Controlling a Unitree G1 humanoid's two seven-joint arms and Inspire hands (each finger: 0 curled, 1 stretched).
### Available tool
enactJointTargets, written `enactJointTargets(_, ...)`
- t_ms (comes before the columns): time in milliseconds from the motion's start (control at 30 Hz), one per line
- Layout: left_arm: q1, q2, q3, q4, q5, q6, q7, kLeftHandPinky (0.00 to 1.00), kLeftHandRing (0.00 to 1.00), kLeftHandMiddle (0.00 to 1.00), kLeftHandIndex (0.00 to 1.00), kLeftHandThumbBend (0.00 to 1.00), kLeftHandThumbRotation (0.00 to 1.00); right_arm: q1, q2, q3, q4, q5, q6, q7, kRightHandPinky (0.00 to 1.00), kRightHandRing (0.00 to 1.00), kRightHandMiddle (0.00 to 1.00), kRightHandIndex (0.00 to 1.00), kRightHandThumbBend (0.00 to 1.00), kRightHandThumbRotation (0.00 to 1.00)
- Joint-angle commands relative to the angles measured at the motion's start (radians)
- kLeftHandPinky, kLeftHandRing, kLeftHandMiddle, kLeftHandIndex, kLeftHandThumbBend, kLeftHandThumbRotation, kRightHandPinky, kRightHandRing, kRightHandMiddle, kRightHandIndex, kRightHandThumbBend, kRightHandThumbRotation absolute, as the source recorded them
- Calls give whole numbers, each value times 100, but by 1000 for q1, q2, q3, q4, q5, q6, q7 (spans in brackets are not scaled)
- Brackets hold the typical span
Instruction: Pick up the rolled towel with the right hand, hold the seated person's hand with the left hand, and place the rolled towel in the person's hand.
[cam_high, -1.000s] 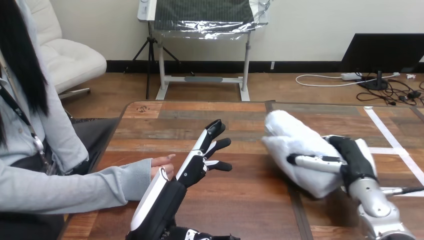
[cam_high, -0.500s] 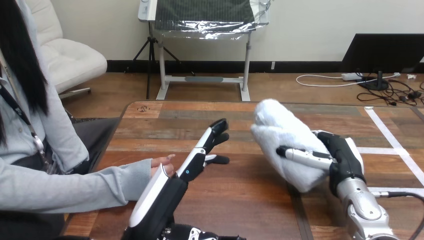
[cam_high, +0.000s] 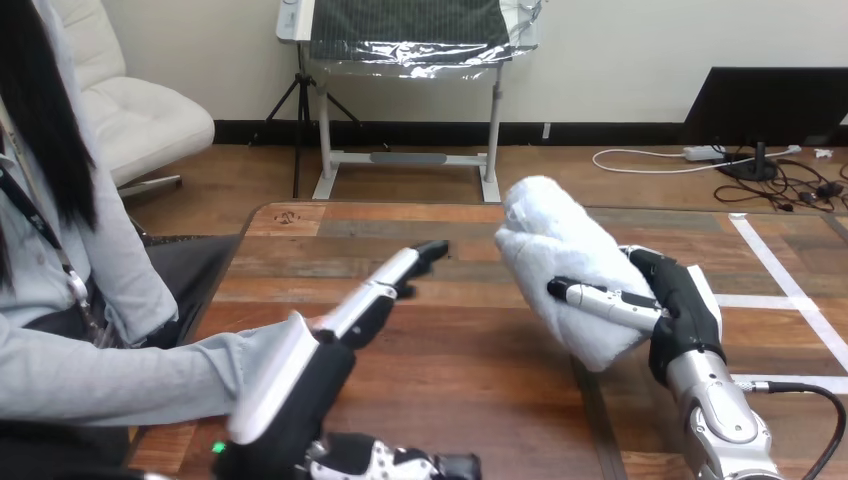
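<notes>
1. My right hand (cam_high: 672, 305) is curled round the rolled towel (cam_high: 556, 262), holding it tilted above the tabletop (cam_high: 470, 370).
2. My left hand (cam_high: 345, 325) is held open in the air with straight fingers beside the person's hand (cam_high: 318, 322), which is mostly hidden; I cannot tell whether they touch.

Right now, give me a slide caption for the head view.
Right hand grips the rolled towel while the open left hand extends beside the person's sleeve.

At lower left, the person's hand (cam_high: 314, 322) is nearly covered by the left hand (cam_high: 340, 325); contact cannot be judged. The rolled towel (cam_high: 555, 265) is partly masked by the right hand (cam_high: 680, 305).
</notes>
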Motion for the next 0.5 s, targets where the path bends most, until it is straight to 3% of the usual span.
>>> enactJointTargets(0, -23, 30, 74, -99, 63, 39, 69, 81, 89, 94, 92, 100, 33, -37, 22, -32, -48, 32, -74, 15, 30, 35, 46, 46, 85, 0)
enactJointTargets(200, -34, 74, 113, -126, 123, 107, 119, 80, 88, 93, 91, 100, 28, -30, 33, -36, -47, 34, -100, 22, 29, 34, 45, 45, 86, 0)
enactJointTargets(467, -59, 144, 135, -128, 135, 189, 139, 80, 87, 92, 90, 100, 25, -21, 41, -36, -48, 31, -129, 23, 29, 34, 44, 45, 86, 0)
